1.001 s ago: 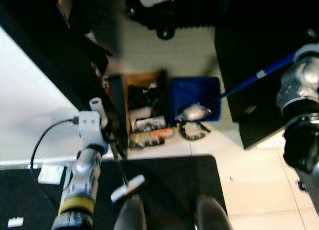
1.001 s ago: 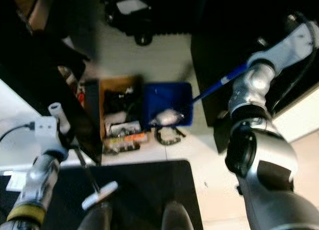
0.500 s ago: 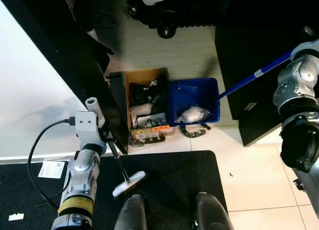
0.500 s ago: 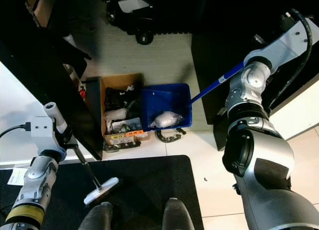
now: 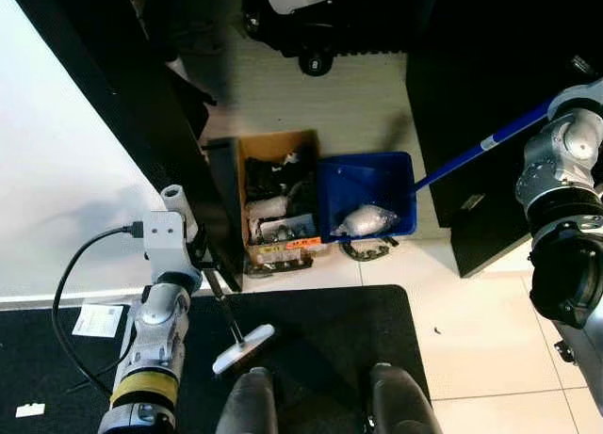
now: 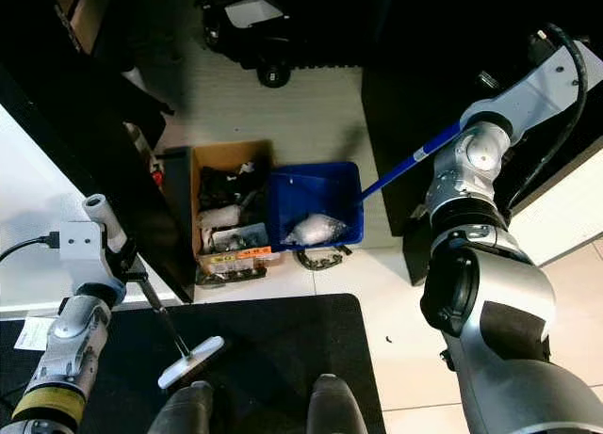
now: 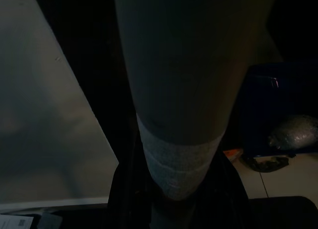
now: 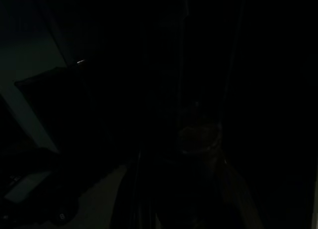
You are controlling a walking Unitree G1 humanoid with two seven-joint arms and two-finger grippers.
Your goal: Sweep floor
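A: We're looking down on a tiled floor (image 5: pixel 490 330), and there's a blue dustpan (image 5: pixel 366 182) sitting just past twelve o'clock from the robot's feet, with a clear crumpled bag (image 5: pixel 366 219) lying inside it.

B: And the long blue handle (image 5: pixel 480 145) runs off from the pan toward two o'clock, up to the right arm (image 5: pixel 565 180). Can you see the right hand?

A: I cannot tell whether it is open or closed. Its wrist view is almost black.

B: Over at nine o'clock, the left hand (image 5: pixel 209 265) is wrapped around a thin dark rod (image 5: pixel 222 307) that slants down to a white flat head (image 5: pixel 243 348) resting on the black mat (image 5: pixel 320 330).

A: Fingers closed on that rod, yes. The left wrist view has a pale wrapped shaft (image 7: pixel 179 114) running right up the middle, with the dustpan (image 7: pixel 278 105) and bag dim beyond.

B: A cardboard box (image 5: pixel 273 203) full of clutter touches the dustpan's left side, between it and a dark panel (image 5: pixel 132 133).

A: There's a black ring-shaped object (image 5: pixel 366 249) on the tiles just below the pan, and a white slip (image 5: pixel 98 318) on the mat at eight o'clock.

B: The black cable (image 5: pixel 80 274) loops off the left wrist.
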